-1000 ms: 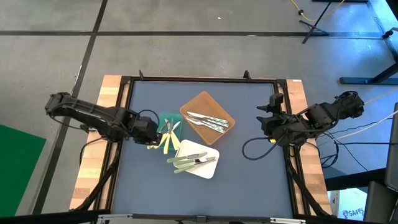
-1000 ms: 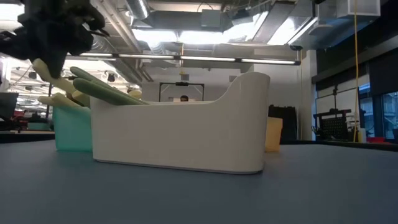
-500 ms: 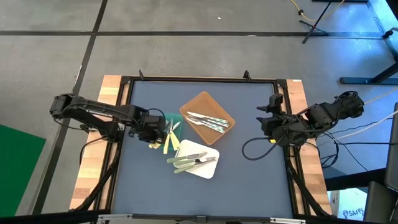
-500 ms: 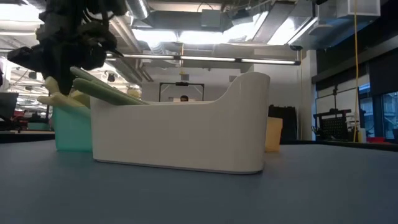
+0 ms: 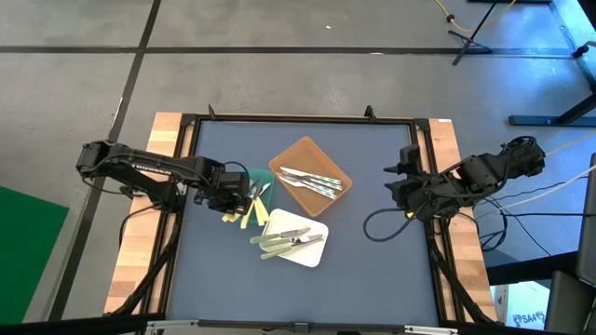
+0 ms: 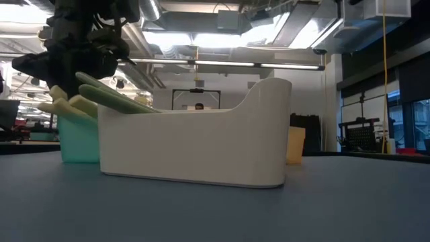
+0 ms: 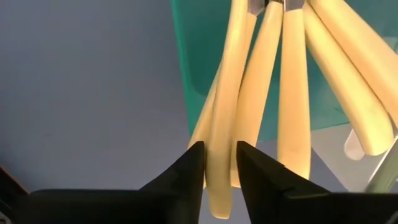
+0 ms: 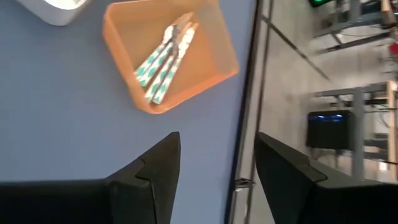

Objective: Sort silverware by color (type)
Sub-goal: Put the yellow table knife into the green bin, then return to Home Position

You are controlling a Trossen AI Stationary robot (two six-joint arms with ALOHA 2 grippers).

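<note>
- The left gripper point(image 5: 240, 193) hovered at the green tray point(image 5: 250, 175), its fingers point(image 7: 186, 171) either side of one pale yellow handle point(image 7: 224, 149); I could not tell if they gripped it.
- More yellow-handled silverware point(image 5: 251, 207) lay fanned over that tray's edge.
- Green-handled pieces point(image 5: 279, 244) sat in the white tray point(image 5: 312, 254), and blue-patterned ones point(image 5: 312, 181) in the brown tray point(image 5: 296, 149).
- The right gripper point(image 5: 402, 182) waited, jaws apart, at the table's right edge.

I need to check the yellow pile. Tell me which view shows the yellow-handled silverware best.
The left wrist view: the yellow-handled silverware fills it, fanned over the green tray rim, one handle between the left gripper jaws. The high view shows it small; the low view shows only handle ends; the right wrist view misses it.
</note>
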